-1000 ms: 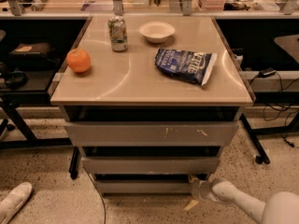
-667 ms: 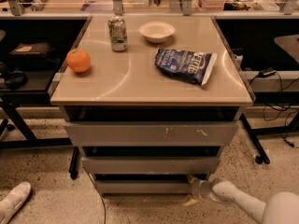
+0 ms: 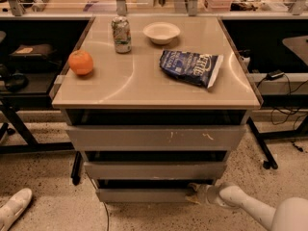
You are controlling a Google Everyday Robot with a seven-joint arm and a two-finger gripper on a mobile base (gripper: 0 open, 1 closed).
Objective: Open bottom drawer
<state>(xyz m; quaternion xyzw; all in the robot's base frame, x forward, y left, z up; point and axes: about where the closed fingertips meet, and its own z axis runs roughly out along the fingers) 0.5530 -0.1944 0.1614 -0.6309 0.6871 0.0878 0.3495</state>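
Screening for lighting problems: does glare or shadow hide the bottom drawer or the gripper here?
Camera view: curved glare arcs on the tabletop only; deep shadow fills the gaps above the drawer fronts, yet the bottom drawer front is readable; the gripper, at its right end near the floor, is dimly lit.

Reads roughly "KETTLE" in white capitals across the blue chip bag [image 3: 190, 67] lying on the tan tabletop [image 3: 134, 85]; smaller print beneath too fine to make out. Too blurred to read on the printed label of the can [image 3: 121, 34]. No legible marking on the gripper [image 3: 196, 194], low at the right end of the bottom drawer [image 3: 139, 195] front.
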